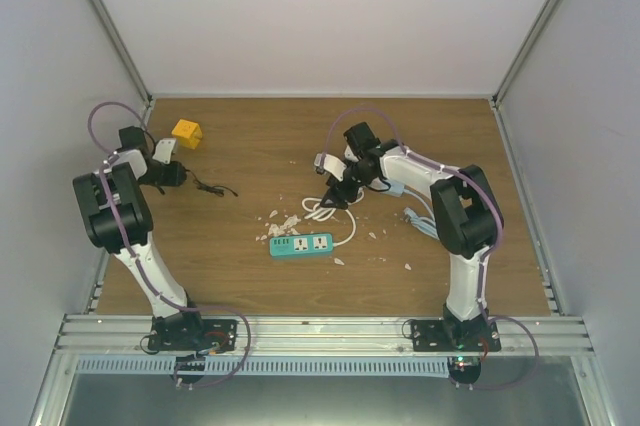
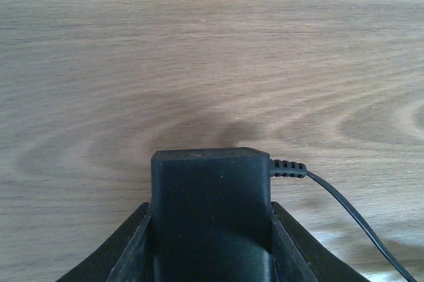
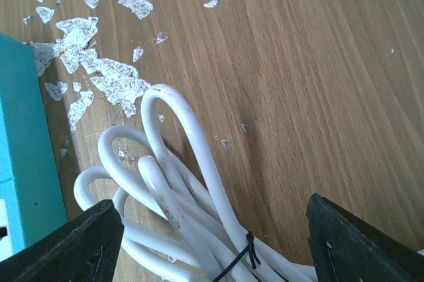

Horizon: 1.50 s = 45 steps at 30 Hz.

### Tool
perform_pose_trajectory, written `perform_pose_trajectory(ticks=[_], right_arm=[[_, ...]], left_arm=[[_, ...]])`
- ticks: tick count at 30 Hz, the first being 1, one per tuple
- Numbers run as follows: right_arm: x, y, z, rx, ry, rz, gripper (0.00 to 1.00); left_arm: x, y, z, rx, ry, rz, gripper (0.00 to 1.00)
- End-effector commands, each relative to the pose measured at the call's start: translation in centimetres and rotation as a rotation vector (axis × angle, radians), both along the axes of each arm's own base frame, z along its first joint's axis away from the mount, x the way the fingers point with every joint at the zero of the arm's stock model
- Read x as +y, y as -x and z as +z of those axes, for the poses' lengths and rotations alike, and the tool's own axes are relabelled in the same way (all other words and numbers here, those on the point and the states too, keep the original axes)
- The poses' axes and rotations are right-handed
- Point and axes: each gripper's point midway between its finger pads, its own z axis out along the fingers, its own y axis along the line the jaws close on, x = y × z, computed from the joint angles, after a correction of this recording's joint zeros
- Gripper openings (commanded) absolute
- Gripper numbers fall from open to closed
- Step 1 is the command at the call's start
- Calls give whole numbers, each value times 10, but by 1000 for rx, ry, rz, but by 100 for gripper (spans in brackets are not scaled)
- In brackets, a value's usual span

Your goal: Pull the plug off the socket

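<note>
- The overhead cam is the only view with the whole layout. The teal socket strip [image 1: 300,244] lies flat near the middle of the wooden counter [image 1: 240,276], and the black plug [image 1: 172,174] is off at the far left, well apart from the strip.
- Overhead also shows a yellow block [image 1: 187,133] just beyond the left arm. Neither wrist cam picks that up.
- The left wrist cam makes the grip clear. The left pincer [image 2: 212,232] is clenched on the plug, with a dark finger pressed against each side of the boxy body. The front half of the plug pokes out past the fingers, above bare wood.
- A thin black lead [image 2: 344,212] comes out of the plug's right side through a ribbed collar and trails off to the lower right. From overhead it's just a squiggle on the counter next to the arm.
- The right wrist cam gets details the top view blurs. There's a bundle of looped white cord [image 3: 175,183] cinched with a black tie [image 3: 242,259], and white flakes [image 3: 99,73] are scattered across the wood.
- The right pincer [image 3: 213,229] is released, with the fingers spread wide on either side of the cord bundle and not touching it.
- In the same view the strip's teal edge is at the far left, just beside the cord loops, so the right pincer sits near the strip and nowhere near the plug.
</note>
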Motion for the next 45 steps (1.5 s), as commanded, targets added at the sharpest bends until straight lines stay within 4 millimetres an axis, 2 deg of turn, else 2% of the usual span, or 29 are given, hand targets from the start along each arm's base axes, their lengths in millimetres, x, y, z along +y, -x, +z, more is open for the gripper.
perform_pose_trajectory(ticks=[1, 7, 9, 14, 19, 25, 29, 35, 40, 42, 45], right_arm=[[-2, 10, -21, 36, 51, 15, 76], [-1, 22, -32, 81, 68, 29, 71], [1, 28, -33, 93, 67, 39, 68], [7, 42, -34, 100, 69, 69, 62], [11, 56, -36, 130, 66, 80, 55], [8, 85, -35, 214, 44, 75, 52], [0, 102, -27, 239, 28, 64, 52], [-25, 130, -31, 271, 87, 58, 52], [-51, 152, -34, 298, 140, 45, 53], [-63, 157, -36, 289, 166, 40, 52], [-78, 143, -32, 218, 189, 4, 51]], left_arm=[[11, -5, 3, -6, -3, 20, 37], [27, -5, 1, 21, -65, 57, 38], [33, -4, 2, 26, -88, 70, 41], [29, -1, 11, 5, -94, 45, 68], [15, 0, 35, -62, -78, -19, 82], [-15, 1, 77, -189, -132, -173, 89], [-34, 8, 91, -236, -178, -261, 90], [-60, 18, 103, -285, -131, -333, 90], [-93, 23, 123, -357, -52, -449, 90], [-110, 32, 128, -374, -5, -522, 89], [-140, 53, 128, -387, 64, -655, 88]])
